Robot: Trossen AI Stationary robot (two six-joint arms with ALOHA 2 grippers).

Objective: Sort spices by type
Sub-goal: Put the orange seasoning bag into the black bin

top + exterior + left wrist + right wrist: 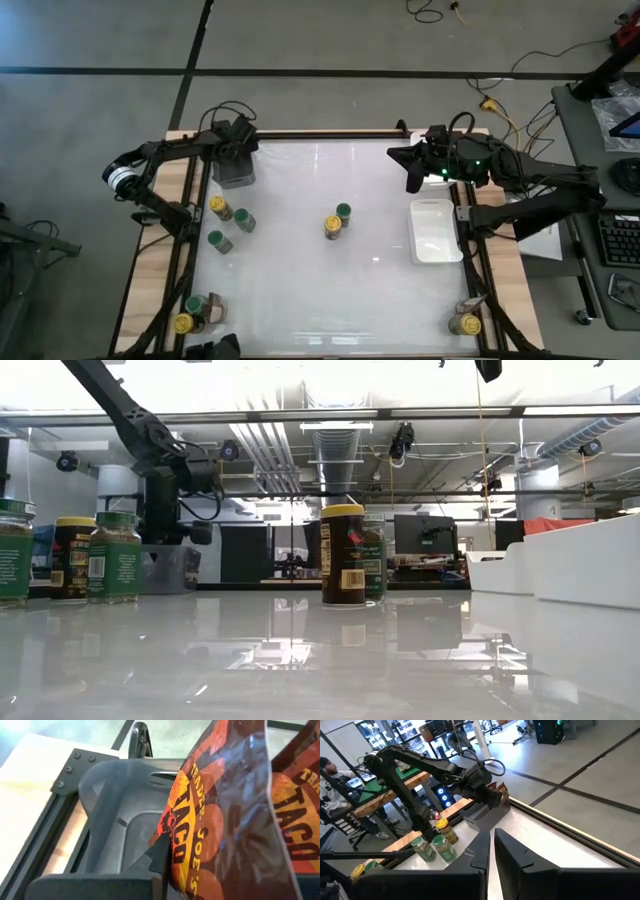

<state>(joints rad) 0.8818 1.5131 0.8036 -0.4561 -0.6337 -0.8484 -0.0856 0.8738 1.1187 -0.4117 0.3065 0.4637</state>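
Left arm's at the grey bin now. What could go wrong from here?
1. The left pincer is pinched on a taco packet in the grey bin; pulling away could drag it out.
2. The centre jars stand close together, so grabbing one may topple the other.

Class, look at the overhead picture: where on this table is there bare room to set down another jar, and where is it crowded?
Bare room: the wide stretch between the centre jar pair and the left jar cluster, and the near strip between the corner jars and the right corner jar. Crowded: the left edge below the grey bin, and around the white tray.
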